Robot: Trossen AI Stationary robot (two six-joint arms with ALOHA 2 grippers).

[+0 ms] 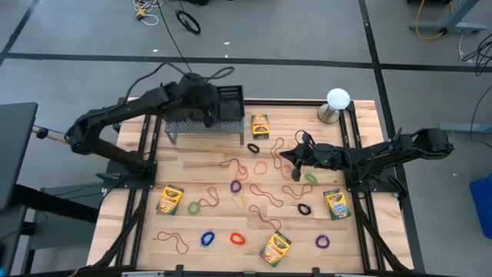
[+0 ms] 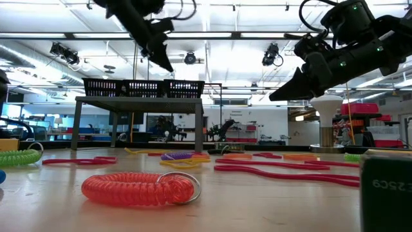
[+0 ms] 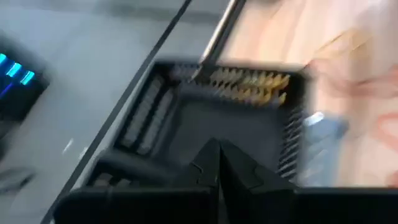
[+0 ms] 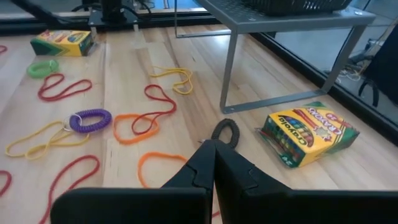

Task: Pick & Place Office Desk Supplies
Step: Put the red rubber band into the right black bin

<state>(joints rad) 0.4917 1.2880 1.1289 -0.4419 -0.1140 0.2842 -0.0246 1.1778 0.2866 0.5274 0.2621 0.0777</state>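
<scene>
Desk (image 1: 207,173): wood top, supplies scattered across it.
Metal stand (image 1: 184,127) at back edge, carrying 3 black mesh baskets (image 1: 229,104).
My left hand (image 1: 206,117): closed, empty, above the baskets.
My right hand (image 1: 295,158): closed, empty, over desk centre-right.
4 crayon boxes: 1 beside stand (image 1: 260,125), others (image 1: 170,199) nr front.
Rubber bands (image 1: 238,239): loose on desk, various colours.

We see a robotics lab: a pale wooden worktable (image 1: 207,165) on a grey concrete floor (image 1: 77,38) with loose cables, long ceiling strip lights (image 2: 212,35), equipment shelves behind.
</scene>
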